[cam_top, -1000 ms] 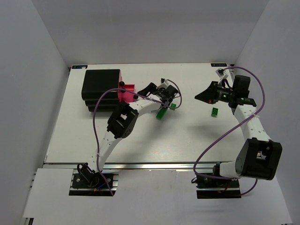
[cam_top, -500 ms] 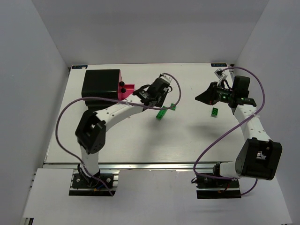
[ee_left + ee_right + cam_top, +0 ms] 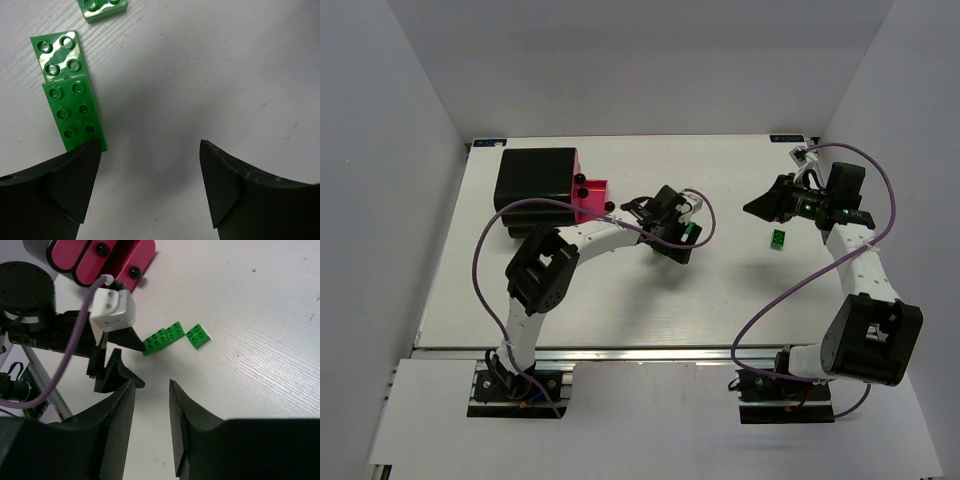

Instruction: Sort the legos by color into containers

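The left jaws stand wide apart and hold nothing. They hang low over the table (image 3: 210,70), and one fingertip (image 3: 65,185) is at the near end of a green strip (image 3: 75,112), so the strip lies beside the gap, not in it. I think the jaws must shift until the strip sits between them, then close on its narrow sides. A green brick (image 3: 59,55) touches its far end and may come along. The right jaws are a little apart and empty, near a lone brick (image 3: 778,239). One pink drawer stands open nearby.
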You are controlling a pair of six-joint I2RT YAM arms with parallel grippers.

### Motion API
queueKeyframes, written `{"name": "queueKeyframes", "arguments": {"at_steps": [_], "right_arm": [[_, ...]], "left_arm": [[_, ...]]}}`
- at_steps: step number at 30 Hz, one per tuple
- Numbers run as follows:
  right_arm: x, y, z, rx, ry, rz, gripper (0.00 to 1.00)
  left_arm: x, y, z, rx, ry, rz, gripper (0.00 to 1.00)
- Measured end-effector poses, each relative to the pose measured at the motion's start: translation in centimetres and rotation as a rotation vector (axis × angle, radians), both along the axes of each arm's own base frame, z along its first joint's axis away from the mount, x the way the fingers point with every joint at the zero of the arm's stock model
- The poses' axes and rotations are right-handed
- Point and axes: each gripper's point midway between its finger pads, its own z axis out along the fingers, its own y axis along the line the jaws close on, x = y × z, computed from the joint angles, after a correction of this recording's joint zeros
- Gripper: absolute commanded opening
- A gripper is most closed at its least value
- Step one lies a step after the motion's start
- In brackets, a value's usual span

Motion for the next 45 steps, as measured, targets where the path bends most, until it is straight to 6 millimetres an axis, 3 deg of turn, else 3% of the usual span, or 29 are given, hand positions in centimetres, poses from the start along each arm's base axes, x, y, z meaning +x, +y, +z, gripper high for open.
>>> {"name": "queueKeyframes", "arguments": {"at_steps": [6,9,10,11,13,16,17,22,31,39,45], "right_arm": [[0.0,-0.3,0.1,0.008,-0.001,-0.001,0.39],[-0.1,-0.4,0.2,0.012,-0.001,0.0,0.39],[-0.1,-0.4,0.2,0.012,-0.002,0.0,0.39],[-0.1,-0.4,0.2,0.013,-0.002,0.0,0.39],[-0.1,-0.4,0.2,0.014,-0.001,0.001,0.39],[-0.1,-0.4,0.2,0.015,-0.002,0.002,0.38],[-0.1,-0.4,0.2,0.016,-0.002,0.003,0.38],[-0.1,-0.4,0.3,0.018,-0.001,0.001,0.38],[-0.1,-0.5,0.3,0.02,0.0,0.001,0.38],[-0.1,-0.5,0.3,0.021,0.0,0.002,0.38],[-0.1,-0.4,0.3,0.022,0.0,0.002,0.38]], "left_arm": [[0.9,0.7,-2.1,0.088,-0.015,0.043,0.83],[1.3,1.0,-2.1,0.106,-0.038,0.065,0.69],[1.6,1.0,-2.0,0.106,-0.048,0.072,0.55],[1.7,1.0,-2.0,0.105,-0.054,0.076,0.5],[2.1,1.0,-1.8,0.105,-0.072,0.082,0.48],[2.4,1.3,-1.8,0.109,-0.096,0.096,0.56],[2.4,1.6,-1.9,0.115,-0.105,0.102,0.69],[2.9,2.5,-2.1,0.142,-0.137,0.135,0.8],[3.6,3.0,-1.7,0.144,-0.189,0.167,0.77],[4.3,2.8,1.4,0.093,-0.278,0.146,0.82],[4.3,2.1,1.8,0.104,-0.298,0.043,0.83]]}}
